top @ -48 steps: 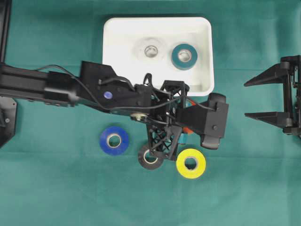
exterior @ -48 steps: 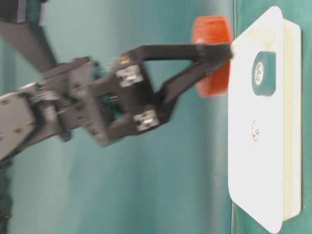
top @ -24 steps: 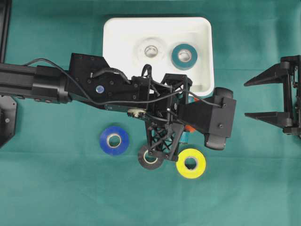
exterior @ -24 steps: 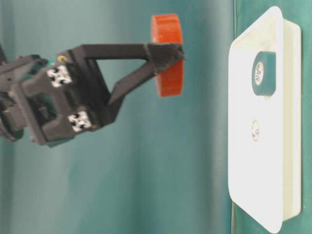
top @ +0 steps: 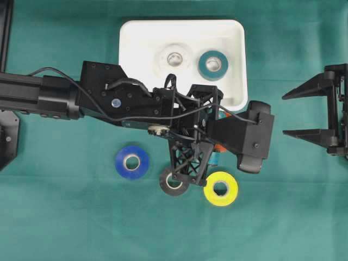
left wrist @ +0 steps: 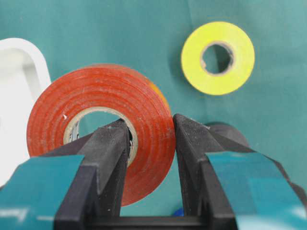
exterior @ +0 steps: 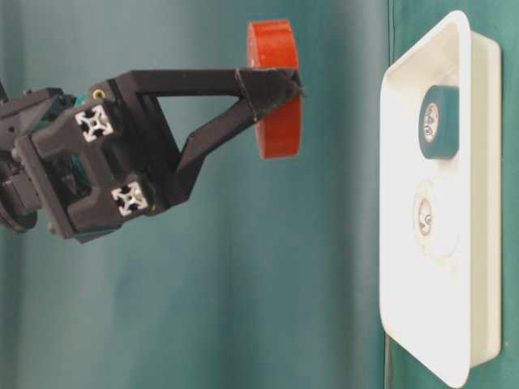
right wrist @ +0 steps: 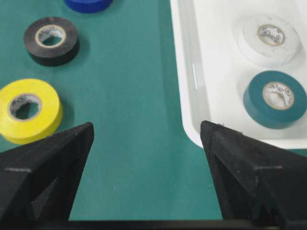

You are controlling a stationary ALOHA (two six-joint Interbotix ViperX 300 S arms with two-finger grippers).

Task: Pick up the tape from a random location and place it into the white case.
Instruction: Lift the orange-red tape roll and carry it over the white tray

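Since a second ago the left gripper (exterior: 272, 87) has risen a little higher, fingers clamped on the round red tape roll (left wrist: 100, 127); white plastic case (top: 130, 32) sits just beyond. Right gripper (right wrist: 146, 136) open, idle.

Two tape rolls (top: 213, 64) in the white case (top: 137, 32), three beside it.

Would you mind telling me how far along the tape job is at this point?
Done: a teal roll and a white roll already lie in the white case. In hand: the left gripper is shut on the red roll, held above the cloth beside the case. Left: releasing it into the case; the blue, black and yellow rolls lie on the cloth. The right gripper is open.
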